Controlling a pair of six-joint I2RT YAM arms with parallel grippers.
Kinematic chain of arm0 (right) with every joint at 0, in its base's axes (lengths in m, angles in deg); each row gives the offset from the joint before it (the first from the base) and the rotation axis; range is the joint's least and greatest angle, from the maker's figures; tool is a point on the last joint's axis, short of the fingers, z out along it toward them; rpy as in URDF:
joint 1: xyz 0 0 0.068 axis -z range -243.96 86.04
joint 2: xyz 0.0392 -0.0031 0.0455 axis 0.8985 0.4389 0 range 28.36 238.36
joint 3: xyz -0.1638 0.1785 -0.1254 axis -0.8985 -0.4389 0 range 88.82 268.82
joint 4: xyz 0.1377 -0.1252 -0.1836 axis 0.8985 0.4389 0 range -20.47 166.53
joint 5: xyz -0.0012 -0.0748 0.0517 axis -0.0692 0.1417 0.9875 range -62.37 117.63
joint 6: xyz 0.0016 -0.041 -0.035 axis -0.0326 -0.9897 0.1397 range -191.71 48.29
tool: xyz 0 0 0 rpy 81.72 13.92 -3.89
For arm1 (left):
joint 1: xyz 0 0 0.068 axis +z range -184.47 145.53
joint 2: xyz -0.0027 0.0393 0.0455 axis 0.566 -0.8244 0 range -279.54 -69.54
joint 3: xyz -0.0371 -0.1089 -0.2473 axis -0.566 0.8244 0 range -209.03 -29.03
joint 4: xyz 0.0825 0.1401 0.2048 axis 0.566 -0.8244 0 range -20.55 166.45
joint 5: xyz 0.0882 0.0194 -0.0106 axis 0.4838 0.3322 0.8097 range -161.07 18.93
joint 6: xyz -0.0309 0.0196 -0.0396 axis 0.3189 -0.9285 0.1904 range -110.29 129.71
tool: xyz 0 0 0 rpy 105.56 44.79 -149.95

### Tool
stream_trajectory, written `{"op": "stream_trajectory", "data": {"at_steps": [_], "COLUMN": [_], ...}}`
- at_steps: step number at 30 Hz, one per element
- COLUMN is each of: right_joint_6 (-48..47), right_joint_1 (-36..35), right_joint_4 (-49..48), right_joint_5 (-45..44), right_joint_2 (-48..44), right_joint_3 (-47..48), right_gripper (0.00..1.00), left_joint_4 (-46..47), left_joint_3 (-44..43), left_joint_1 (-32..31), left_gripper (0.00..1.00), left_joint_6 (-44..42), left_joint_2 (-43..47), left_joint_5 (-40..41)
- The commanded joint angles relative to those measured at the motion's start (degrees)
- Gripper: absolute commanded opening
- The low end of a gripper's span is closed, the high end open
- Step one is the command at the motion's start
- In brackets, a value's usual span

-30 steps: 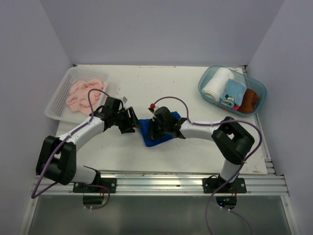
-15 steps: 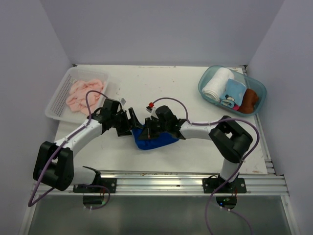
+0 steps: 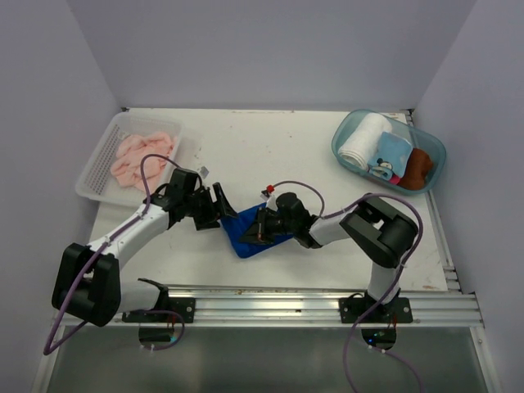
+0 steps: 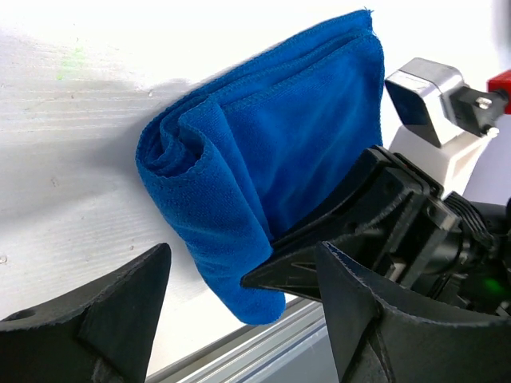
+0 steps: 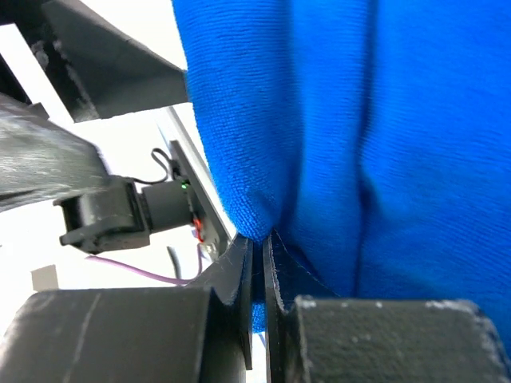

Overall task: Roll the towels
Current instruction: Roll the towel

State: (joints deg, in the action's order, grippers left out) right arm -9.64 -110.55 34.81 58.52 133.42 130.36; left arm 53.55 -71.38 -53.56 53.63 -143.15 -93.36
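A blue towel (image 3: 246,236) lies partly rolled on the white table between my two grippers. In the left wrist view its (image 4: 263,159) rolled end shows a spiral at the left. My left gripper (image 3: 221,210) is open just left of the towel, its fingers (image 4: 104,319) spread on either side of the near end without touching it. My right gripper (image 3: 262,228) lies low on the towel from the right. In the right wrist view its jaws (image 5: 259,255) are pinched on a thin fold of the blue cloth (image 5: 359,120).
A white mesh basket (image 3: 98,168) with pink towels (image 3: 139,155) stands at the back left. A teal bin (image 3: 434,155) at the back right holds a white roll (image 3: 363,139), a light blue towel and a brown one. The metal rail (image 3: 262,299) runs along the front edge.
The right gripper has moved slightly toward the front with the cloth pinched. The towel has kept about the same folded shape and only turned a little. The left gripper stayed open beside it.
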Motion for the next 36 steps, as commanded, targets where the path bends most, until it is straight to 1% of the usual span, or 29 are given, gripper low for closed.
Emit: {"op": "stream_trajectory", "data": {"at_steps": [1,5,9,14,17,23,28,31,32,33,34,35,36], "right_joint_6": [7.45,10.61,11.5,11.94,12.55,14.49,13.79,10.28,7.05,4.93,2.65,-2.25,-4.73], "right_joint_1": [0.62,0.71,0.97,1.15,1.67,2.99,3.26,3.26,3.17,3.17,3.17,3.0,2.65], "right_joint_4": [-13.08,-18.53,-19.95,-20.47,-20.82,-24.78,-23.56,-16.28,-9.3,-4.7,0.3,11.32,17.34], "right_joint_5": [1.45,1.1,0.57,0.48,0.57,1.45,1.36,0.22,-0.56,-1.96,-5.11,-7.75,-10.65], "right_joint_2": [1.73,3.66,4.54,4.72,4.89,6.56,6.39,3.76,2.45,-1.31,-3.35,-5.45,-10.09], "right_joint_3": [-2.6,-4.27,-5.5,-6.29,-6.65,-7.88,-8.14,-6.91,-6.48,-5.17,-4.37,-3.32,-0.61], "right_gripper": [0.0,0.0,0.0,0.0,0.0,0.0,0.0,0.0,0.04,0.09,0.2,0.25,0.3], "left_joint_4": [2.94,3.3,4.26,8.91,11.03,12.52,14.46,13.94,13.67,13.41,12.97,12.7,12.44], "left_joint_3": [0.42,0.16,0.16,-0.01,-0.54,-3.44,-4.67,-5.38,-5.55,-5.73,-5.82,-5.9,-5.9], "left_joint_1": [0.2,0.2,-0.07,-0.68,-1.47,-3.58,-4.64,-4.99,-4.9,-4.99,-4.99,-5.08,-5.08], "left_gripper": [0.77,0.76,0.73,0.69,0.68,0.67,0.66,0.66,0.66,0.66,0.65,0.65,0.65], "left_joint_6": [0.11,-0.5,-0.16,1.16,1.34,0.55,0.46,0.11,0.11,-0.15,-0.15,-0.15,-0.33], "left_joint_2": [1.27,0.04,-0.84,-1.98,-4.09,-9.62,-13.49,-15.95,-16.39,-17.27,-17.62,-17.89,-18.33], "left_joint_5": [-0.74,-1.1,-1.27,-2.15,-3.2,-3.12,-2.94,-2.51,-2.42,-2.33,-2.15,-2.15,-2.15]}}
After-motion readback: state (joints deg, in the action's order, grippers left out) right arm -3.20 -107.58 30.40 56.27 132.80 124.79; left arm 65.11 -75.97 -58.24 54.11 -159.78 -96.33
